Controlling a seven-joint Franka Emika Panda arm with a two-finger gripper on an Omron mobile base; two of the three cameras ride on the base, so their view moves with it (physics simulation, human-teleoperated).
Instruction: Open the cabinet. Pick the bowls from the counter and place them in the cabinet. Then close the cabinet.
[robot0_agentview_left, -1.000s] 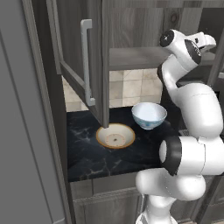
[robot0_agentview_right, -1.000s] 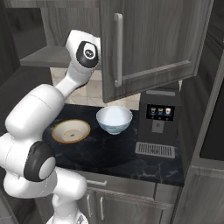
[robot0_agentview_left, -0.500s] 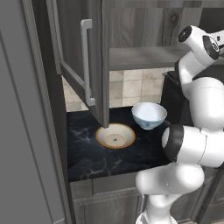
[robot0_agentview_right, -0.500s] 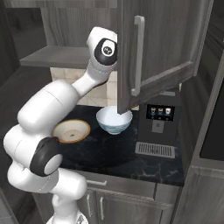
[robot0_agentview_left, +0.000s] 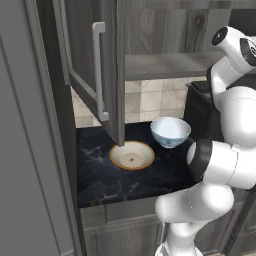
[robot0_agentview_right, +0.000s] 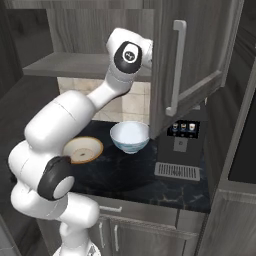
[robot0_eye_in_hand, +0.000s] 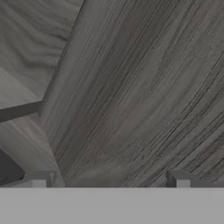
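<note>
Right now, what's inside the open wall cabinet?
The dark wood-grain wall cabinet shows a bare wooden shelf with no bowls on it; its right part is hidden by the white arm and right door.

right door (robot0_agentview_right: 192, 55): swung wider open | arm (robot0_agentview_right: 125, 57): moved right

backsplash: beige tiles (robot0_agentview_left: 150, 100) behind the worktop
left side: tall plain light-grey panel (robot0_agentview_left: 25, 150)
appliance: black coffee machine (robot0_agentview_right: 182, 137) with drip grille (robot0_agentview_right: 176, 171)
base units: grey drawer fronts (robot0_agentview_right: 145, 230)
</note>
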